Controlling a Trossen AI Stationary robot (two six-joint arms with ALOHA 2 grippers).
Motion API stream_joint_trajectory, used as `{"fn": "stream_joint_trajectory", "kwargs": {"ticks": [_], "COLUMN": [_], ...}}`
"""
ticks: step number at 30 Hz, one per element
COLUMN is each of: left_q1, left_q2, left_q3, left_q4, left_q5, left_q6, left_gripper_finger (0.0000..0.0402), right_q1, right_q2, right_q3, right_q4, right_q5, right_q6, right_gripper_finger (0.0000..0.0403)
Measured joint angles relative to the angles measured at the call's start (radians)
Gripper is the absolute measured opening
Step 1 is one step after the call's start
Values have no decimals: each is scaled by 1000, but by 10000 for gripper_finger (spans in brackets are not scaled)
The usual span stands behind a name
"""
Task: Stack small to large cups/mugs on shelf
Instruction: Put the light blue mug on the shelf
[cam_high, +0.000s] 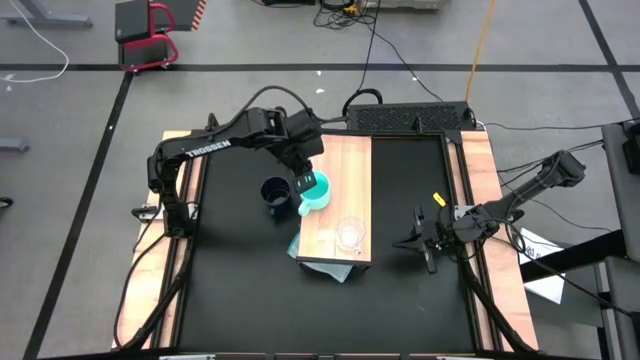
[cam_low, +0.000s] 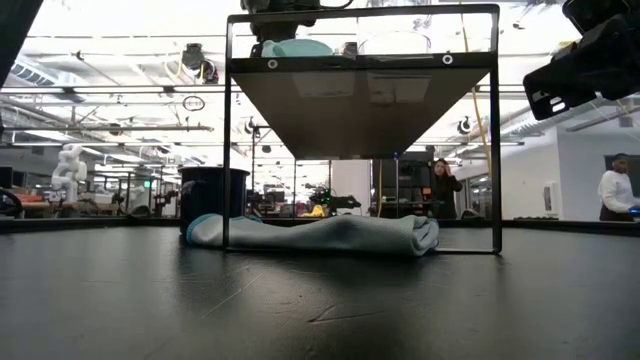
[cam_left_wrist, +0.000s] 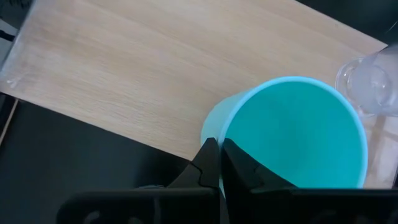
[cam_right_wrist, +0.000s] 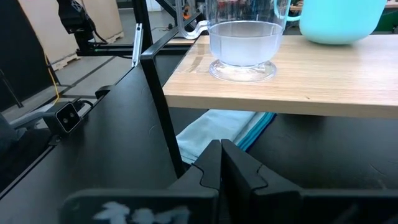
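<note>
The shelf is a raised light-wood plank in the middle of the black table. The turquoise mug sits at its left edge, with my left gripper shut on its rim. The clear glass mug stands upright on the shelf's near part. The dark navy mug stands on the table just left of the shelf. My right gripper hovers shut and holds nothing, right of the shelf and level with its top. My left gripper holds the turquoise mug by its rim, one finger inside the mug and one outside against the wall. The fingers slant steeply down from the table's left and far side. The mug's base is on the shelf top, its mouth up.
A folded light-blue cloth lies on the table beneath the shelf's near end. Thin black metal legs carry the shelf. People stand in the room beyond the table's far edge.
</note>
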Motion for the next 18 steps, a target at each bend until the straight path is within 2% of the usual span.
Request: {"fn": "stream_joint_trajectory", "kwargs": {"ticks": [18], "left_q1": [-22], "left_q2": [-2], "left_q3": [-21], "left_q4": [24], "left_q5": [-39], "left_q6": [25], "left_gripper_finger": [2], "right_q1": [0], "right_q2": [0], "right_q3": [0], "right_q4": [0], "right_q5": [0], "right_q6": [-3], "right_gripper_finger": [0]}}
